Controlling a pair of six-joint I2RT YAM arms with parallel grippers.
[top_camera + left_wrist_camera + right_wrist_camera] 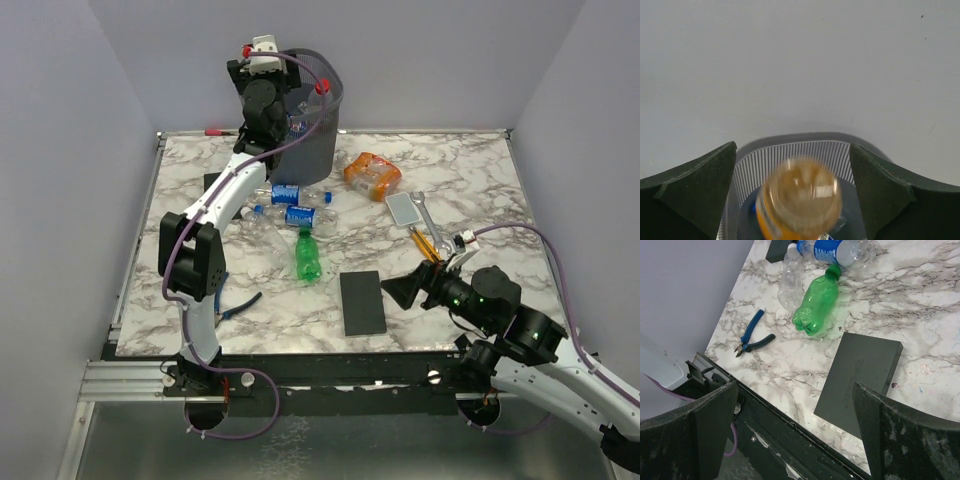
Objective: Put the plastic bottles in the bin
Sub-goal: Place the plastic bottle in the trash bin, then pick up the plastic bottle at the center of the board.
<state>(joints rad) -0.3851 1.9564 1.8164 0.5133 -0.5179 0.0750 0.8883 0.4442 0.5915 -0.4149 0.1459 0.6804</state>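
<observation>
Left tool spread over bin, blurred orange bottle loose between fingers, likely dropping in; green bottle, 2 blue-label bottles, second orange bottle left on desk; right tool spread, empty.

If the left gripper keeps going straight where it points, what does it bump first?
The left gripper would likely meet the grey wall first, past the orange bottle blurred between its open fingers; the bin lies below. Depth is unclear.

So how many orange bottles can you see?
2. One orange bottle lies on the table right of the bin; a second orange bottle, blurred, is between the left gripper's open fingers above the bin. More may hide inside.
</observation>
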